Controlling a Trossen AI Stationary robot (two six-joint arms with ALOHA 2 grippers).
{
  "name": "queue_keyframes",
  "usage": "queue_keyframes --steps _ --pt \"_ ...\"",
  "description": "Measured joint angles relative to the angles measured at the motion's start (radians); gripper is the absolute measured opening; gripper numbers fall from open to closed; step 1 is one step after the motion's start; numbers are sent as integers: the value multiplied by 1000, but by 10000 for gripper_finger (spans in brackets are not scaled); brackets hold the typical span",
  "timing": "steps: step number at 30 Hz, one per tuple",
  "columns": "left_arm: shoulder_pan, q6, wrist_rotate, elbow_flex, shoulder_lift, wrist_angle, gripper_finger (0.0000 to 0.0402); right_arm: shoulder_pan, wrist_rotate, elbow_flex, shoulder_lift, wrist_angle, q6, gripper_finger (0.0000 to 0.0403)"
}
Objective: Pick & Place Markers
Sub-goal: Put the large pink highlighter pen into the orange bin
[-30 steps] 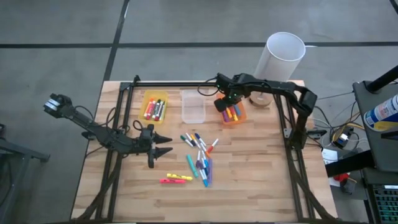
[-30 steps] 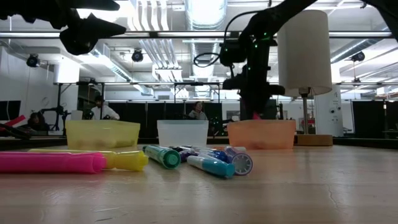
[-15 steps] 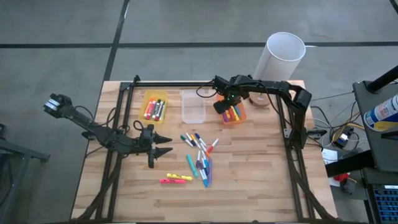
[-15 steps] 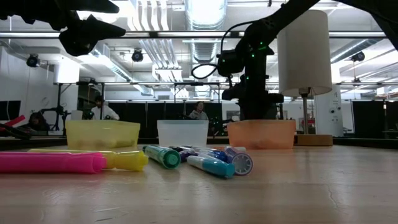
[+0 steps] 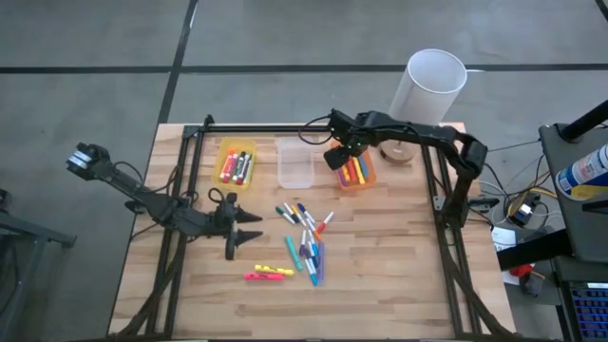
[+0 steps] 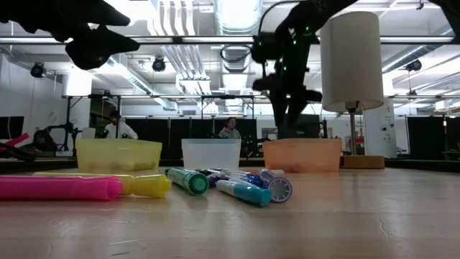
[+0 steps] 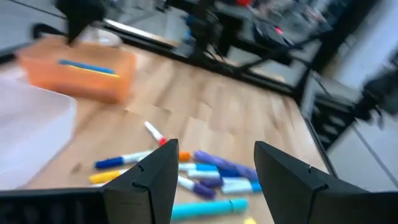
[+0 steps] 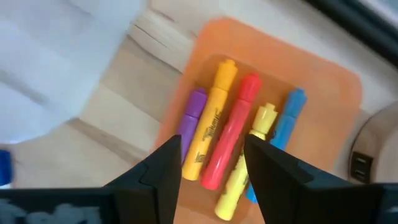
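Note:
Several markers (image 5: 306, 237) lie loose in a heap at the table's middle, with yellow and pink highlighters (image 5: 269, 272) nearer the front. The orange bin (image 5: 356, 173) at the back right holds purple, orange-yellow, red, yellow and blue markers (image 8: 233, 140). My right gripper (image 8: 211, 148) hovers open just above that bin, pointing down, with nothing between its fingers. My left gripper (image 5: 249, 228) hangs open and near level, left of the heap (image 7: 186, 174), with nothing between its fingers either.
A yellow bin (image 5: 236, 163) with markers and a clear bin (image 5: 295, 163) stand left of the orange one along the back. A tall white cylinder (image 5: 432, 84) stands at the back right corner. The black frame rail (image 5: 266, 128) runs behind the bins. People show far off in the room.
My right gripper has opened and risen out of the orange bin, where it stood low among the markers a second ago. My left gripper has tipped its fingers down a little without changing place.

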Motion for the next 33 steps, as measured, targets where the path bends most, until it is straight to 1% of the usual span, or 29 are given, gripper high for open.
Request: queue_keyframes --steps 5,9,12,14,17,24,29,33 --pt "-1 61 146 -1 28 -46 202 56 65 9 -62 4 -7 169" --pt "-12 35 203 -3 87 -48 202 122 128 16 -119 16 -8 169" --pt "-34 33 206 -6 149 -48 202 172 186 18 -158 23 -27 169" --pt "-43 3 207 -10 192 -48 202 207 221 18 -186 46 -35 169" --pt "-66 -39 213 -16 255 -50 202 255 241 18 -225 101 -59 169" --pt "-164 -99 214 -12 366 -43 202 323 248 18 -272 243 -107 169" --pt "-239 -159 194 3 405 -32 202 331 248 18 -271 263 -126 169" --pt "-270 -217 190 7 456 -28 202 331 248 18 -264 272 -126 168"
